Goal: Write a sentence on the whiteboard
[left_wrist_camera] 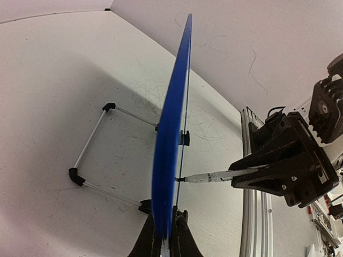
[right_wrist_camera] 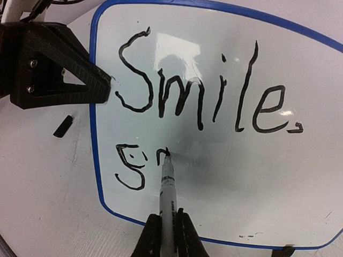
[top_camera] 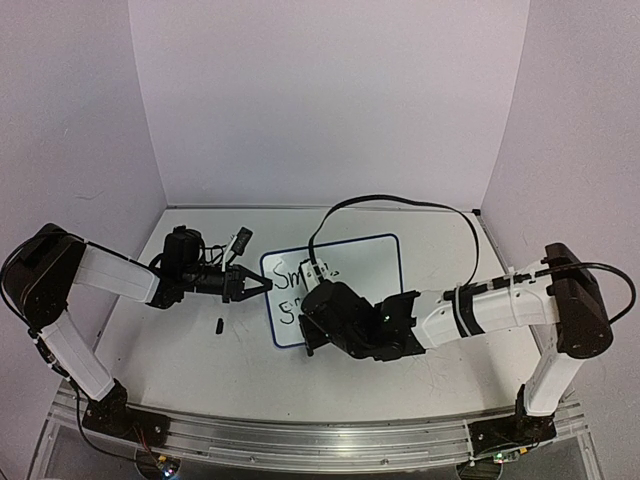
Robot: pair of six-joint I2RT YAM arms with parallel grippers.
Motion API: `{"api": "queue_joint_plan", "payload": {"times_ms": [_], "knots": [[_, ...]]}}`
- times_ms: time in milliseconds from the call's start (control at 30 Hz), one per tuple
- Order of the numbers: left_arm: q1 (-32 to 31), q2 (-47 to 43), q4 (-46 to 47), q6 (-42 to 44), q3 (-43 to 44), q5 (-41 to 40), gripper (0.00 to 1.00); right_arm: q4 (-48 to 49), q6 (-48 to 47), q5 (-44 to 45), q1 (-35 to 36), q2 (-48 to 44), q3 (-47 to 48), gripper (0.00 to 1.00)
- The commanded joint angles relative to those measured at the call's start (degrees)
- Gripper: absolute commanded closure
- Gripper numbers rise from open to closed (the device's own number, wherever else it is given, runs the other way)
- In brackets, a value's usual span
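The right jaws are clenching the marker by its barrel. Its tip is touching the whiteboard just ahead of them, at the top of a part-formed letter beside the S that is opening the second line. The left jaws are pinching the board's blue rim on the edge nearest them, so the board is sitting between the two sets of jaws, propped on its wire stand on the counter. Beyond the tip, the sentence is already reading "Smile." in full, while the lower line is only beginning, so much writing is probably remaining. Doing this stroke well is likely calling for light, even pressure, since a hard push could be rocking the propped board against the left jaws' hold. It is also calling for short strokes travelling away from the left jaws into open white, staying clear of the line above, with the tip lifting cleanly between letters. A small black piece is lying on the counter near the left jaws, apart from the board.
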Motion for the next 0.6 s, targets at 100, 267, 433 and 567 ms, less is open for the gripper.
{"api": "queue_joint_plan", "payload": {"times_ms": [100,267,433,567], "knots": [[-0.4,0.6,-3.3,3.2,0.4,-3.7,1.0,-2.4,2.2,-1.7,-0.2,0.8,0.9,1.0],[-0.4,0.5,-3.4,3.1,0.4,-3.7,1.0,-3.1,2.5,-2.4,-0.2,1.1,1.0,1.0],[-0.4,0.4,-3.4,3.1,0.3,-3.7,1.0,-3.9,3.1,-3.4,-0.2,1.7,1.0,1.0],[-0.4,0.4,-3.3,3.1,0.3,-3.7,1.0,-4.6,3.6,-3.9,-0.2,1.9,1.0,1.0]]}}
